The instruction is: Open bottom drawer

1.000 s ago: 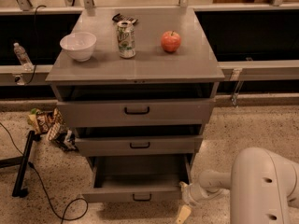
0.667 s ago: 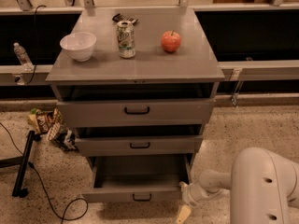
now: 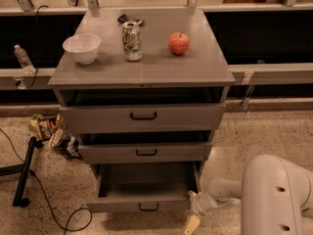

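Note:
The bottom drawer (image 3: 146, 204) of the grey cabinet is pulled out toward me, its low front panel with a small black loop handle (image 3: 147, 207) near the floor. Its inside looks empty. The mid-sized drawer (image 3: 145, 152) and the tall top drawer (image 3: 143, 116) above it stand slightly out. My gripper (image 3: 192, 223) hangs just off the bottom drawer's right front corner, close to the floor, at the end of my white arm (image 3: 274, 195).
On the cabinet top (image 3: 146, 72) stand a white bowl (image 3: 81, 48), a drink can (image 3: 131, 41) and a red apple (image 3: 179, 43). Snack bags (image 3: 51, 131) and a black stand with cable (image 3: 24, 173) lie on the floor at left. A water bottle (image 3: 22, 58) sits on the left ledge.

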Controlling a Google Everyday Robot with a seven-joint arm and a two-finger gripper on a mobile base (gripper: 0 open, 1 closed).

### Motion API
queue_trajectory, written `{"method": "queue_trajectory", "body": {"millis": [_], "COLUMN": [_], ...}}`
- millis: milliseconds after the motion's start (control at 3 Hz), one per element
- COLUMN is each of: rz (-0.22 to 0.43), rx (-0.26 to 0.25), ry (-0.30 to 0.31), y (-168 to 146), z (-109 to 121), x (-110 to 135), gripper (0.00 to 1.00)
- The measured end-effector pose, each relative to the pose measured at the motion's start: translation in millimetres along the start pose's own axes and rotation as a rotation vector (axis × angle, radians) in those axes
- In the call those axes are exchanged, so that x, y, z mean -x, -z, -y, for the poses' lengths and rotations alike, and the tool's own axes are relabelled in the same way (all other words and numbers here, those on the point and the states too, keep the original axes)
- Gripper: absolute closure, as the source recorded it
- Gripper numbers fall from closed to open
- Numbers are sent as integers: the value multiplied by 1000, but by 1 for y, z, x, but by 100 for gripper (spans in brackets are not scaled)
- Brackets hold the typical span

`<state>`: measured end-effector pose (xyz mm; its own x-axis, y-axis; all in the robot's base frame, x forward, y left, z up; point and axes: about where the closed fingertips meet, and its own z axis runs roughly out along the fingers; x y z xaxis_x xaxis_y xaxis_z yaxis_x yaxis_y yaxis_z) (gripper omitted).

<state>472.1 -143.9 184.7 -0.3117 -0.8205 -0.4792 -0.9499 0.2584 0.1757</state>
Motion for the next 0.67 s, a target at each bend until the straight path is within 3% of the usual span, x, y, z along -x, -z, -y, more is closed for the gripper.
{"method": "queue_trajectory", "body": {"millis": [667], "rz": [0], "rx": [0], "ry": [0], "y": [4], "z": [-1], "x": [2], "gripper": [50]}}
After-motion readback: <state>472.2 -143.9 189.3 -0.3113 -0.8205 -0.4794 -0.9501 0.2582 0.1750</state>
